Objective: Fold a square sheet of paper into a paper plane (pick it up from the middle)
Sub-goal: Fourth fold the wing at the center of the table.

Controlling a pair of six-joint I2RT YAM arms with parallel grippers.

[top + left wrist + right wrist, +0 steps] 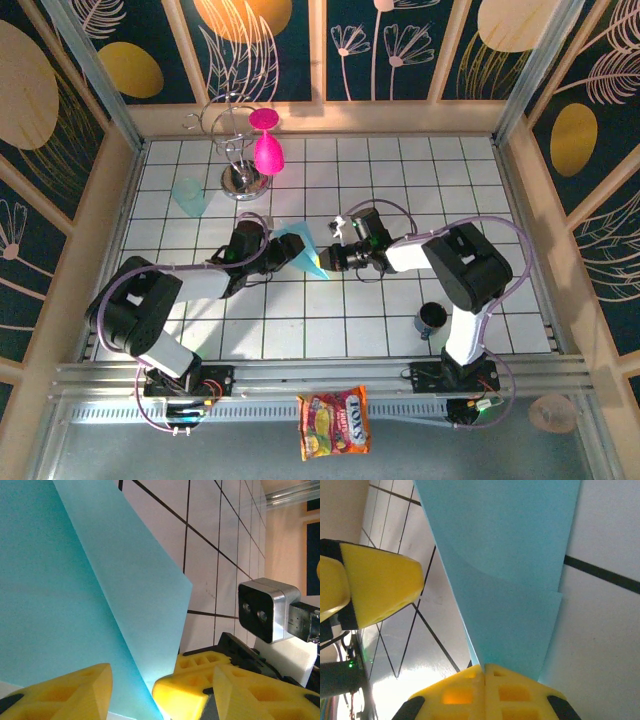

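Note:
The square sheet of paper (301,246) is light blue, creased and folded into a narrowing wedge, held off the tiles between both arms. My right gripper (484,672) is shut on its narrow end, and the paper (510,570) fans out ahead of it. My left gripper (163,697) stands open above the paper. The paper (75,590) lies beyond its yellow fingers (65,692), and the right gripper's fingertips (195,677) sit beyond the gap too. From above, the left gripper (286,250) and right gripper (330,260) meet at the paper.
A chrome rack (240,182) with a pink goblet (266,152) stands at the back left. A translucent teal cup (188,196) lies beside it. A dark cup (432,318) sits by the right arm's base. A snack bag (334,422) lies on the front rail.

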